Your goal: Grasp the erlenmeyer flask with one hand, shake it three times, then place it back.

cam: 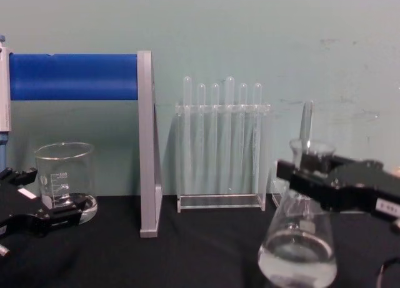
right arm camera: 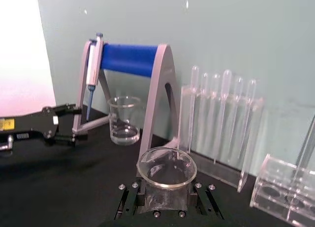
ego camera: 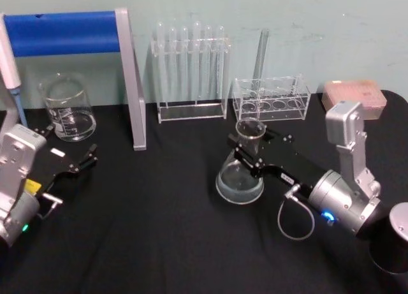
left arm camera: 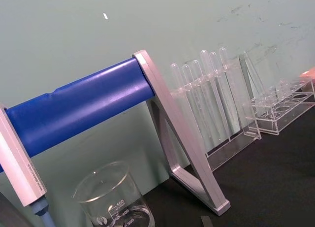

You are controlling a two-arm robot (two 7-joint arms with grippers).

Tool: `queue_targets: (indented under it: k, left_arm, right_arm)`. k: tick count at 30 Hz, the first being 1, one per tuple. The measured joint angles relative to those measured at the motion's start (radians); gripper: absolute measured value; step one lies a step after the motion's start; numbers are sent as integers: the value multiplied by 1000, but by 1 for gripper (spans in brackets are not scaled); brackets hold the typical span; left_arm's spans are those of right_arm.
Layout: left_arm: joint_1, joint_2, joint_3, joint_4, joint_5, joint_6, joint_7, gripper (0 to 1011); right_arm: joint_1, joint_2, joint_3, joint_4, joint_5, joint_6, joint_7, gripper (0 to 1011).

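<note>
Right claw (ego camera: 254,147) is clamped on the neck of the flask (ego camera: 239,179), which stands upright in the middle of the black table (ego camera: 159,230), in front of the test tube rack (ego camera: 191,71); cannot tell if its base touches the table. Left claw (ego camera: 71,141) sits spread wide at the table's left, just beside the beaker (ego camera: 67,109), holding nothing.
</note>
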Motion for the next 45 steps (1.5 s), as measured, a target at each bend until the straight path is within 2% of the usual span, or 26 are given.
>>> queue_targets:
  k: [6, 14, 21, 28, 35, 45]
  left_arm:
    - [0, 0, 0, 0, 0, 0, 0, 1001]
    - [0, 0, 0, 0, 0, 0, 0, 1001]
    - [0, 0, 0, 0, 0, 0, 0, 1001]
    - [0, 0, 0, 0, 0, 0, 0, 1001]
    - [0, 0, 0, 0, 0, 0, 0, 1001]
    - [0, 0, 0, 0, 0, 0, 0, 1001]
  right_arm:
    - [-12, 11, 15, -50, 5, 1, -9, 449]
    - [-10, 6, 19, -46, -1, 4, -28, 449]
    - [-12, -8, 12, -48, -31, 12, -57, 449]
    - [-17, -36, -15, -66, -65, 21, -73, 449]
    - [-17, -56, -60, -85, -80, 35, -48, 449]
    - [-12, -66, -115, -100, -85, 41, -10, 449]
